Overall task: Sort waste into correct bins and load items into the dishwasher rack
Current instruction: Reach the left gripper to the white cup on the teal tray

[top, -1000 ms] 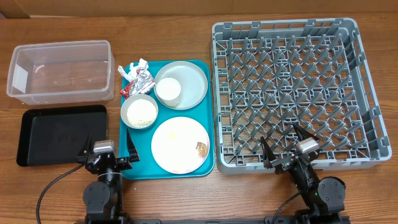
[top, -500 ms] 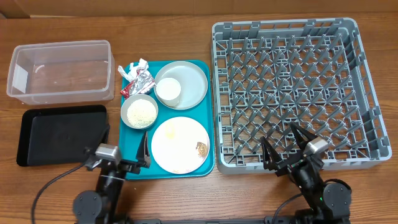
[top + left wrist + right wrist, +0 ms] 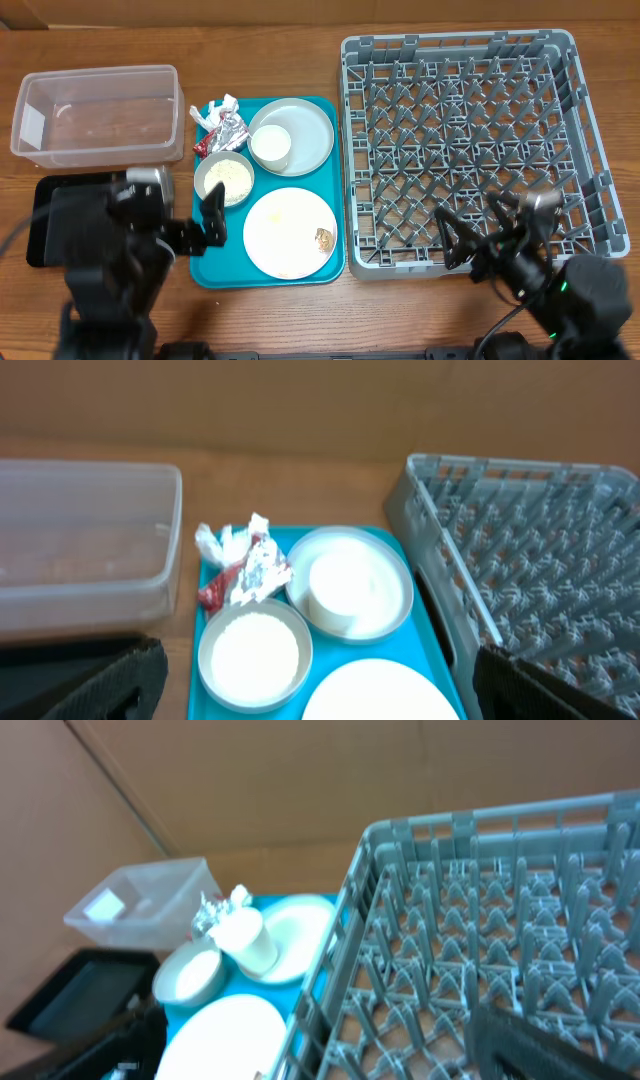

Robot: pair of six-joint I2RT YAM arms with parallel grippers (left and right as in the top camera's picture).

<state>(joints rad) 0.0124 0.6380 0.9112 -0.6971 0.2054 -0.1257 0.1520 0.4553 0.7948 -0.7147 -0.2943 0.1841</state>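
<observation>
The teal tray (image 3: pixel 336 180) carries a foil wrapper (image 3: pixel 222 135), a white tissue (image 3: pixel 218 108), a bowl of rice (image 3: pixel 225 180), a grey plate (image 3: pixel 305 135) with a white cup (image 3: pixel 270 147), and a pinkish-white plate (image 3: pixel 285 232). My left gripper (image 3: pixel 172 208) hangs open over the tray's left edge, facing the bowl (image 3: pixel 253 655) and wrapper (image 3: pixel 245 575). My right gripper (image 3: pixel 480 228) stands open above the front of the grey rack (image 3: pixel 470 120), holding nothing. The clear tub (image 3: pixel 97 115) is at the far left. My left arm partly covers the black tray (image 3: pixel 45 205).
A small brown scrap (image 3: pixel 324 238) lies on the pinkish-white plate. In the right wrist view the rack wall (image 3: pixel 350 920) stands between my gripper and the teal tray. The tub (image 3: pixel 85 540) and the rack (image 3: pixel 530 550) flank the tray.
Both arms have lifted from the table's front edge. The left one now looms over the black tray and the teal tray's edge. The right one has risen over the rack's front. Both grippers stay open.
</observation>
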